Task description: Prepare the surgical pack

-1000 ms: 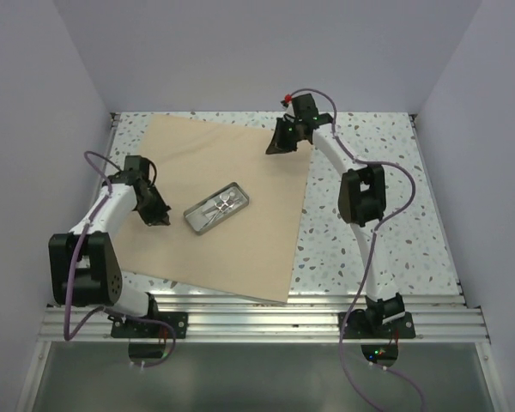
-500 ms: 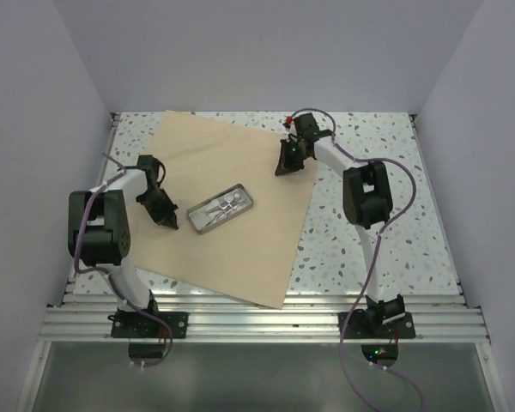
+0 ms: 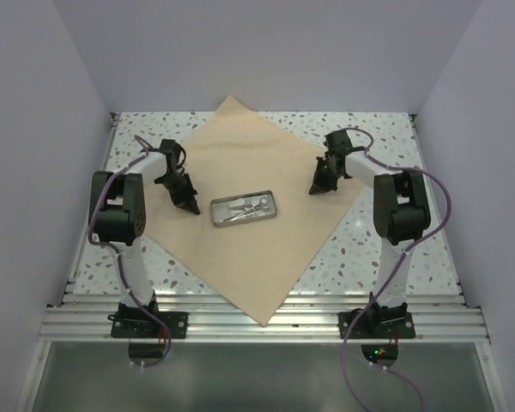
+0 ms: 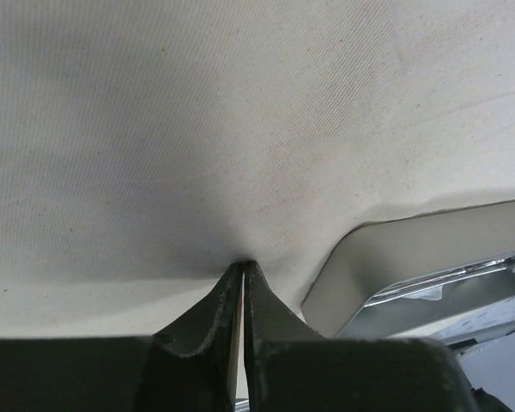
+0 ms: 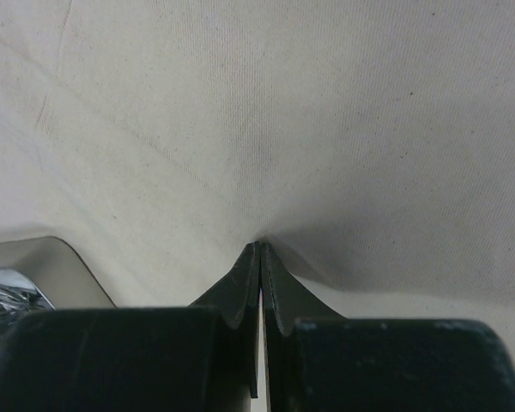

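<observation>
From above, the surgical pack [image 3: 257, 253] lies spread corner-on (a tan diamond) on the speckled table [image 3: 438, 266], with a metal tray [image 3: 245, 209] at its middle. The left gripper [image 3: 187, 204] touches it left of the tray, the right gripper [image 3: 318, 187] to the right.

Left wrist: jaws all but closed, pinching puckered sheet.

Right wrist: jaws closed on a pucker too.
</observation>
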You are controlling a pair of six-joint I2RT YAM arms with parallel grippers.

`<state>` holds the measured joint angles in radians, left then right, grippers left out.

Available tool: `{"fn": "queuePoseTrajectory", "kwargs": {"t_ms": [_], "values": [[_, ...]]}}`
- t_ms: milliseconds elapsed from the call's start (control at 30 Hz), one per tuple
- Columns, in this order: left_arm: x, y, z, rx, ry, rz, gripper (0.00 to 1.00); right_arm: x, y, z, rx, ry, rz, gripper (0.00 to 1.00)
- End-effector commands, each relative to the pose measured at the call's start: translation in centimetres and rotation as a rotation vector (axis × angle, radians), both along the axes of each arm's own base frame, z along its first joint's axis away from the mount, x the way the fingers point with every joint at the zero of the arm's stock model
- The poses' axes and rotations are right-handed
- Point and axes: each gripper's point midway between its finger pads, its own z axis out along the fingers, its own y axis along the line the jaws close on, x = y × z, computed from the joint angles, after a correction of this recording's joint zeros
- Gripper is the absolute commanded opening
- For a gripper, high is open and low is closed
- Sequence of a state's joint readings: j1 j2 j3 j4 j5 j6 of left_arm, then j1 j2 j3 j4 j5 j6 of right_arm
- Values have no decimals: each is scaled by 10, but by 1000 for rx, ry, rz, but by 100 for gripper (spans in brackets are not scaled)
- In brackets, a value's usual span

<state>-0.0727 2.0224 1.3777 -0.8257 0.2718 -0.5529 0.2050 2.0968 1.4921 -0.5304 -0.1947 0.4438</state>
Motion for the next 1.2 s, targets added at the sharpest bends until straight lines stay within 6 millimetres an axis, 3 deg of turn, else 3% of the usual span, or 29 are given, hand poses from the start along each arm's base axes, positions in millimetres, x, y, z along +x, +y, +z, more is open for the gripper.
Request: {"fn": "queuePoseTrajectory", "kwargs": {"t_ms": [0,233,300,333,367,400,433,533,600,667,733,933,1167], "values": [[17,-9,-38,32,-43,-109,9,-79,-49,-46,-176,268,-79,0],[3,-6,-30,37,-68,-156,14,-115,-53,-19,-142,240,-62,0],[4,-2,-13,71,-121,-168,19,-112,-49,-6,-148,178,-26,0],[3,3,-9,101,-140,-176,29,-109,-44,5,-155,139,2,5],[6,3,7,113,-188,-183,34,-104,-42,20,-162,93,17,16],[7,5,13,123,-208,-185,38,-107,-43,28,-177,86,53,39],[6,5,19,123,-225,-194,45,-107,-40,35,-180,74,75,44],[9,-3,43,105,-290,-215,54,-98,-22,64,-152,21,141,66],[8,-13,51,86,-309,-238,56,-103,-5,67,-110,44,196,78],[6,-26,52,69,-309,-265,57,-99,16,75,-116,21,250,83],[5,-32,51,61,-309,-267,56,-96,37,77,-126,-3,290,84],[1,-47,42,60,-291,-288,52,-86,76,66,-88,9,251,76],[-5,-57,32,40,-274,-299,43,-85,91,47,-96,50,278,60]]}}
